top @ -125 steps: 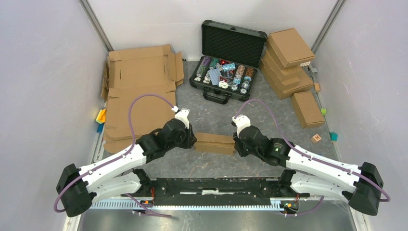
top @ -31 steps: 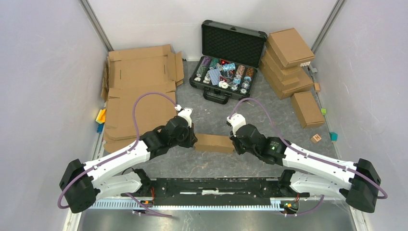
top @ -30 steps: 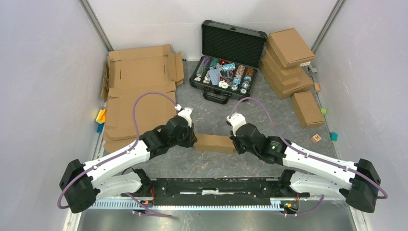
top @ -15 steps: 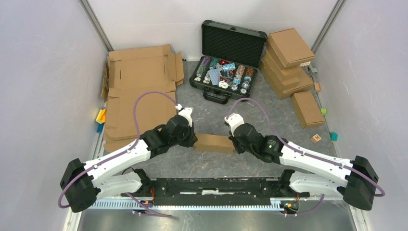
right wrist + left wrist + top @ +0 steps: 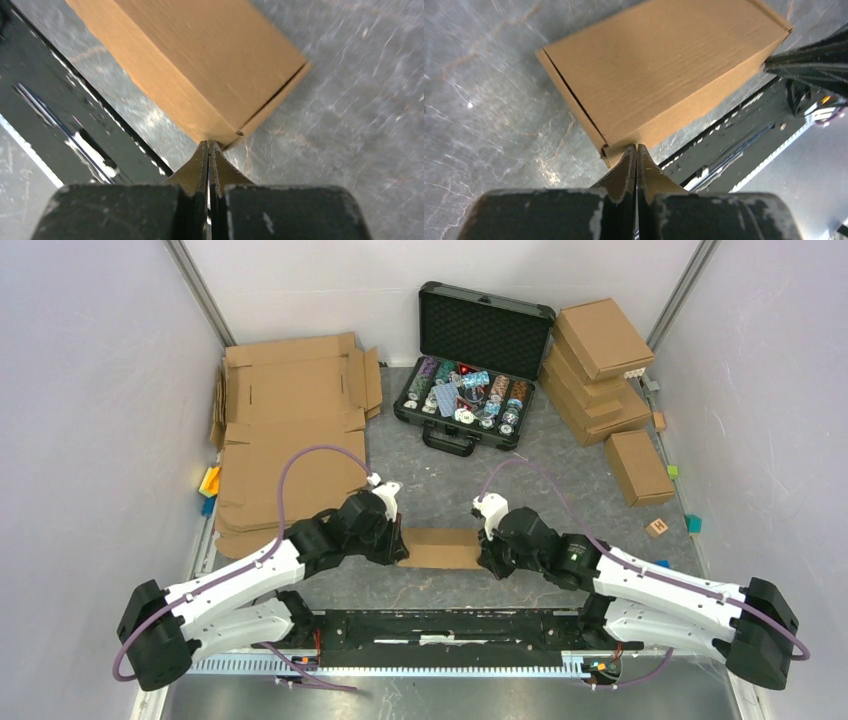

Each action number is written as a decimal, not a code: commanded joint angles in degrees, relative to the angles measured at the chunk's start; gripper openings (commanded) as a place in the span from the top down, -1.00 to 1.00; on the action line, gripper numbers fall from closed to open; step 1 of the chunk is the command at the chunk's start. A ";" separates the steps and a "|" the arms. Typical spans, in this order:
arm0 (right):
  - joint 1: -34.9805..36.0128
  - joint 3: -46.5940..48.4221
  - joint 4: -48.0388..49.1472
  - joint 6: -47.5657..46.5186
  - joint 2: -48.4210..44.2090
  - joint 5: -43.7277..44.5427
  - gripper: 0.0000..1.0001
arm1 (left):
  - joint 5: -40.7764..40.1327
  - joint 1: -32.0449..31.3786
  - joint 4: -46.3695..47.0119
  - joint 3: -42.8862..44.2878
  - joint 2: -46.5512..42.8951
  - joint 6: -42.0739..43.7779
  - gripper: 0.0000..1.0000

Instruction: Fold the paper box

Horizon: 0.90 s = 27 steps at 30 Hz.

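Cardboard paper box (image 5: 440,548), closed, 6 o'clock of chip case (image 5: 478,328).
Wrist views: left gripper (image 5: 636,150), right gripper (image 5: 208,145) fingers pressed together, tips on box corners; top view only: 9, 3 o'clock ends.

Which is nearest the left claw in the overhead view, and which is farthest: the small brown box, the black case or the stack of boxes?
1. The small brown box, touching the left gripper, just to its right.
2. The black case, farther back, near the middle.
3. The stack of boxes, in the back right corner.

White arms (image 5: 238,576), black joints (image 5: 152,645), purple cables (image 5: 322,448)
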 commanded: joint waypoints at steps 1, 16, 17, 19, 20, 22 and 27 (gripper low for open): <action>0.38 -4.32 -2.11 1.74 -0.40 -2.72 1.00 | 3.78 -1.28 -2.47 -3.44 -0.80 -3.46 0.93; -2.04 -3.39 11.08 -2.47 10.63 10.12 1.00 | -9.43 -1.20 28.83 -9.70 14.92 -5.35 0.92; -3.77 -3.06 11.70 -3.21 11.77 11.23 0.98 | -9.75 -0.95 31.25 -9.01 17.41 -4.67 0.91; -7.36 -1.88 11.54 -5.00 13.47 10.77 0.96 | -10.67 -0.51 34.13 -6.61 22.31 -2.32 0.91; -8.68 -1.09 10.62 -5.98 13.87 10.71 0.94 | -11.95 -0.37 34.09 -5.01 24.00 -1.12 0.92; -9.59 0.11 8.13 -8.28 12.86 12.24 0.85 | -13.08 0.10 34.45 -3.82 25.12 -0.08 0.92; -10.51 1.50 0.98 -17.44 8.38 12.95 -0.53 | -11.96 1.75 32.32 -5.04 20.04 1.23 0.87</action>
